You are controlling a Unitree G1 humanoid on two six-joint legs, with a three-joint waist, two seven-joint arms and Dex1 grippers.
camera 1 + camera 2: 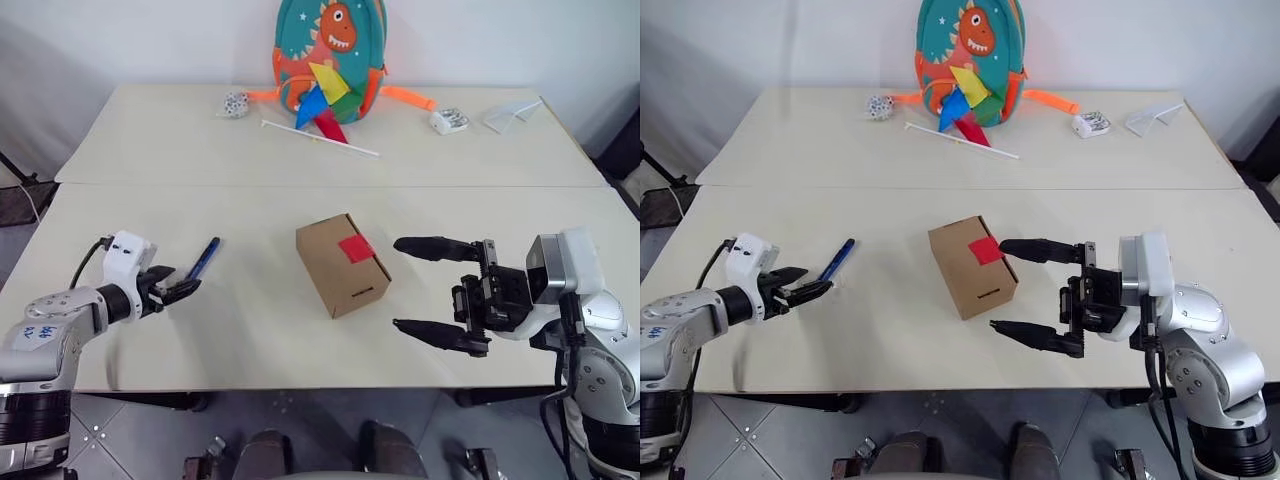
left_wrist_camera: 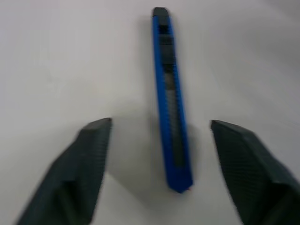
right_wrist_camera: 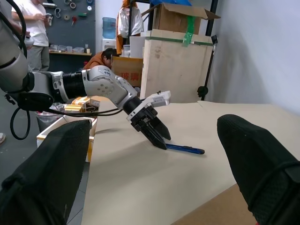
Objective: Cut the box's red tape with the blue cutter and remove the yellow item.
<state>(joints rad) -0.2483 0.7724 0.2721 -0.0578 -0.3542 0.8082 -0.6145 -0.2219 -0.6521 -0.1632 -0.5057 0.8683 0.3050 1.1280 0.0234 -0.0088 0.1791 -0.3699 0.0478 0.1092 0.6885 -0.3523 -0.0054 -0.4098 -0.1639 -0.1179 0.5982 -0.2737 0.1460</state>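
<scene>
Careful, you are bringing the open, empty left claw point(image 2: 154, 154) astride the cutter point(image 2: 169, 101), left of the box point(image 1: 342, 263), and risking nudging it away.

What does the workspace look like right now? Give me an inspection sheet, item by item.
Surface: two pale beige tabletops pushed together.
Job's things: brown cardboard box closed, square red tape patch intact on its flap; slim blue pen-shaped cutter lying flat on the table; yellow item not seen.
Clutter: teal dinosaur backpack, colourful pinwheel, small spotted ball, small white gadget, folded white paper, all at the far edge.
Grippers: left gripper open, its fingers either side of the cutter's near end, not gripping it; right gripper wide open beside the box, empty.
Cables: black cable at the left wrist.
Surroundings: people, crates and stacked cartons beyond the table.
</scene>
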